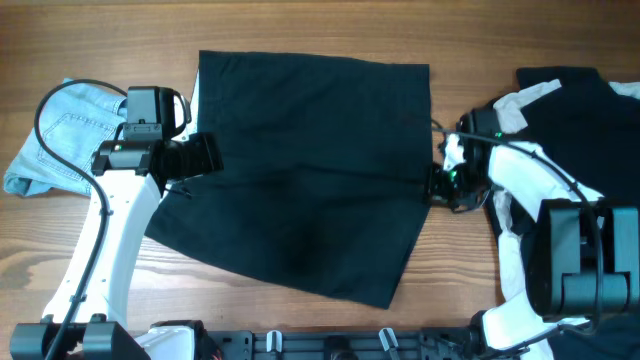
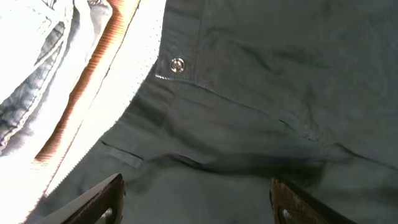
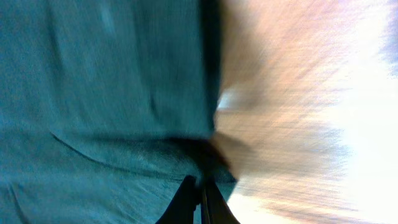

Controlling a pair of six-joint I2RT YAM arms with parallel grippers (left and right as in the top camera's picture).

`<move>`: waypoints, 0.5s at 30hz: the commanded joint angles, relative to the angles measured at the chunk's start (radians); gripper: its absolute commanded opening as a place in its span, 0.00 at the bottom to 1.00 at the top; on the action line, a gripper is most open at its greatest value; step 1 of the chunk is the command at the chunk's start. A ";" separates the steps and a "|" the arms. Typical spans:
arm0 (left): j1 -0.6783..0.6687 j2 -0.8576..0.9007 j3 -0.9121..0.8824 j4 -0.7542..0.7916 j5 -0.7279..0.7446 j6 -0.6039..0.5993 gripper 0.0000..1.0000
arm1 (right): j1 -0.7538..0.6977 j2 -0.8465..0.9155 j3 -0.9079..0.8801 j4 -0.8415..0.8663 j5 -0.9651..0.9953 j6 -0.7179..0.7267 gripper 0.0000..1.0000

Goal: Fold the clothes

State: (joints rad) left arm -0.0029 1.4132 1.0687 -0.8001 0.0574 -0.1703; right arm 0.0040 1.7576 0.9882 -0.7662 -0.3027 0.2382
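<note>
The black shorts (image 1: pixel 310 170) lie spread flat in the middle of the surface (image 1: pixel 300 30). At their left edge I see my left pincer (image 2: pixel 196 205) with fingers spread wide; at their right edge the right pincer (image 3: pixel 202 202) is pressed together, whether on the hem I cannot tell. A black and off-white heap (image 1: pixel 570 100) lies to their right.

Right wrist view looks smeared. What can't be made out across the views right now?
Right wrist: motion blur hides whether the right gripper has the shorts pinched.
Overhead: the right arm covers part of the heap; the frame edge cuts it.
Left wrist: the frame edge cuts off the denim garment.
</note>
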 commanded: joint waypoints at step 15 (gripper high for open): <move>-0.002 0.357 -0.005 0.312 0.170 0.059 0.50 | 0.027 -0.285 0.216 -0.282 -0.116 -0.080 0.69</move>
State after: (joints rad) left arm -0.0029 1.6642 1.0687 -0.5285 0.1028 -0.1604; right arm -0.0158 1.5173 1.1873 -1.0264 -0.3706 0.1768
